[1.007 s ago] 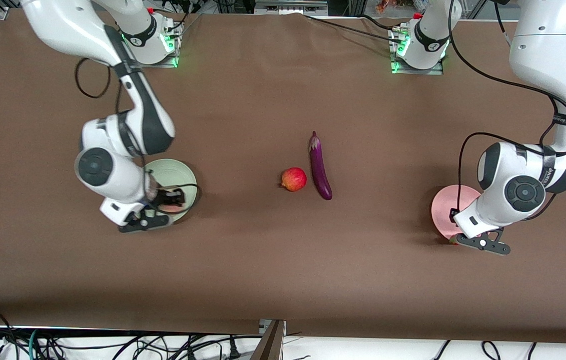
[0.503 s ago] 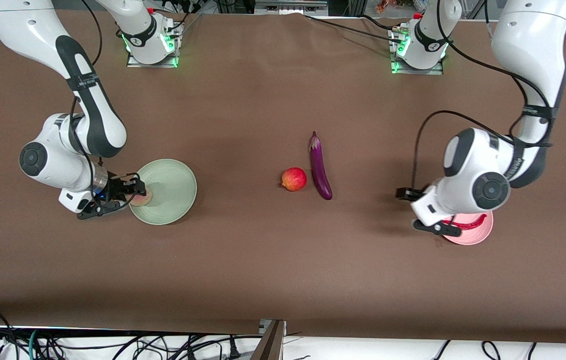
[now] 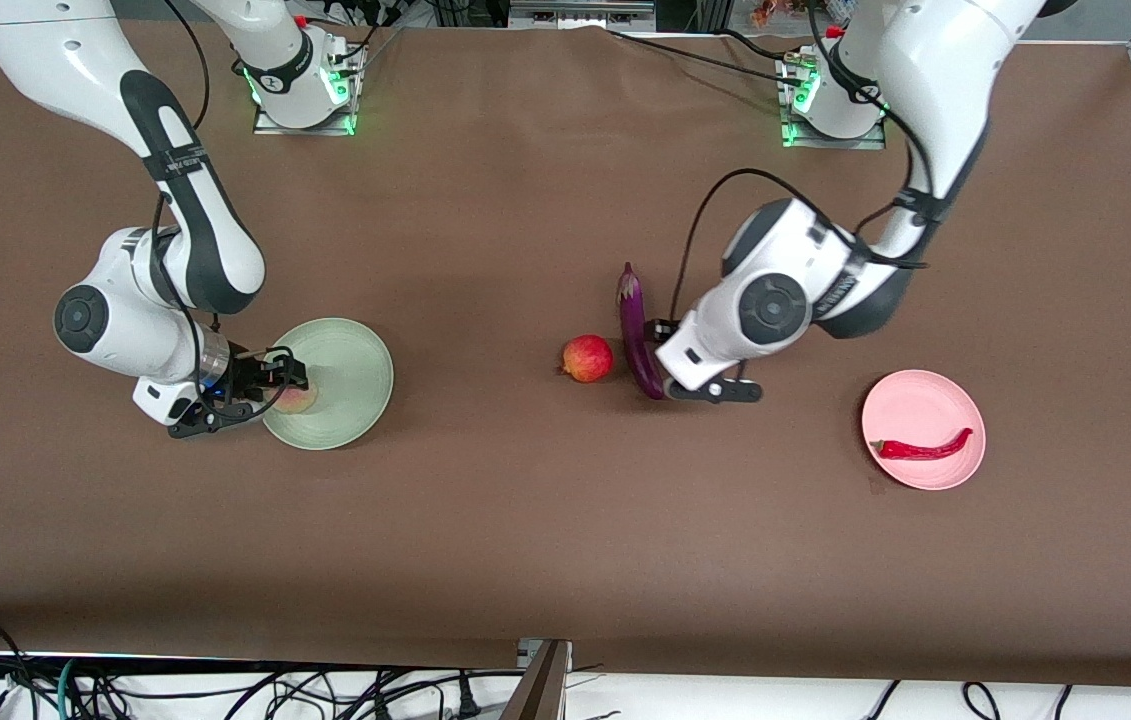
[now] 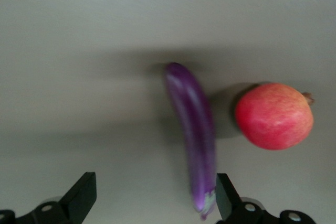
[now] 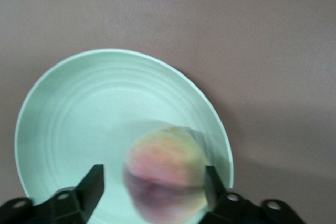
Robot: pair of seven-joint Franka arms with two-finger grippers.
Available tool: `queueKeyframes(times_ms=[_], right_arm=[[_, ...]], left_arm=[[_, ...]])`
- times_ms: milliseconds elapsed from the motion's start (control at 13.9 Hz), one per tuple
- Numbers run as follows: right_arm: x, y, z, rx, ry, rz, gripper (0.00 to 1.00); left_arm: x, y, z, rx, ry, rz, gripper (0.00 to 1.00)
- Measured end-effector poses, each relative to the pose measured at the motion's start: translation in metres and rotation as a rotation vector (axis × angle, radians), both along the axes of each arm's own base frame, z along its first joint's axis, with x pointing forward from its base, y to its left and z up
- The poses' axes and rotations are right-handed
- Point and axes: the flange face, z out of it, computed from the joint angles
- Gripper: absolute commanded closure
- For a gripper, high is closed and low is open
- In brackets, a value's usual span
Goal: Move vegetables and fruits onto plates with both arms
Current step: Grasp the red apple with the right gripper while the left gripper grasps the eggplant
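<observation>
The purple eggplant [image 3: 639, 340] and the red-orange pomegranate [image 3: 587, 358] lie side by side mid-table. My left gripper [image 3: 667, 340] hangs open over the eggplant. In the left wrist view the eggplant [image 4: 191, 140] runs just inside one finger [image 4: 226, 199], with the pomegranate [image 4: 274, 115] beside it. The red chili [image 3: 923, 447] lies on the pink plate [image 3: 965, 418]. My right gripper [image 3: 281, 385] is open around the peach [image 3: 300, 401], which sits on the green plate [image 3: 350, 350]. The right wrist view shows the peach [image 5: 167, 174] between the fingers [image 5: 93, 184] over the plate [image 5: 79, 108].
Brown cloth covers the table. The two arm bases [image 3: 300, 75] [image 3: 830, 95] stand along the edge farthest from the front camera. Cables hang below the nearest table edge.
My left arm has swung from the pink plate to over the eggplant, leaving the chili on that plate. My right arm has shifted and its gripper stays by the peach on the green plate.
</observation>
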Motion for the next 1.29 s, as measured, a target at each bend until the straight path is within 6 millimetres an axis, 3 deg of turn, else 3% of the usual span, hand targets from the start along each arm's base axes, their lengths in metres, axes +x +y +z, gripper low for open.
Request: queueKeyframes(times_ms=[216, 288, 359, 431, 575, 647, 719, 863, 1007, 1150, 1294], right_arm=[[0.004, 0.059, 0.023, 0.009, 0.023, -0.102, 0.00], [0.004, 0.083, 0.035, 0.011, 0.047, -0.149, 0.00], [0.004, 0.108, 0.049, 0.011, 0.064, -0.193, 0.00], [0.003, 0.132, 0.062, 0.013, 0.071, -0.234, 0.00], [-0.005, 0.179, 0.077, 0.016, 0.078, -0.312, 0.00], [-0.010, 0.201, 0.080, 0.017, 0.083, -0.352, 0.00], [-0.016, 0.223, 0.082, 0.018, 0.091, -0.393, 0.00], [-0.027, 0.273, 0.081, 0.018, 0.109, -0.473, 0.00], [-0.039, 0.322, 0.071, 0.018, 0.126, -0.544, 0.00], [-0.047, 0.359, 0.059, 0.034, 0.126, -0.614, 0.00], [-0.054, 0.384, 0.043, 0.045, 0.121, -0.682, 0.00]], left_arm=[[-0.039, -0.024, -0.054, -0.026, -0.031, 0.019, 0.00], [-0.048, -0.027, -0.066, -0.026, -0.023, 0.018, 0.11], [-0.052, -0.030, -0.074, -0.028, -0.020, 0.021, 0.31], [-0.055, -0.033, -0.081, -0.037, -0.025, 0.023, 0.36], [-0.059, -0.036, -0.097, -0.043, -0.023, 0.018, 0.79], [-0.060, -0.035, -0.103, -0.039, -0.024, 0.012, 0.91], [-0.058, -0.033, -0.103, -0.035, -0.027, 0.010, 0.93], [-0.049, -0.029, -0.095, -0.035, -0.041, 0.016, 0.94], [-0.034, -0.012, -0.071, -0.006, -0.033, 0.028, 0.94], [-0.011, 0.025, -0.027, 0.038, -0.024, 0.021, 0.94], [0.012, 0.081, 0.018, 0.069, -0.004, -0.038, 0.92]])
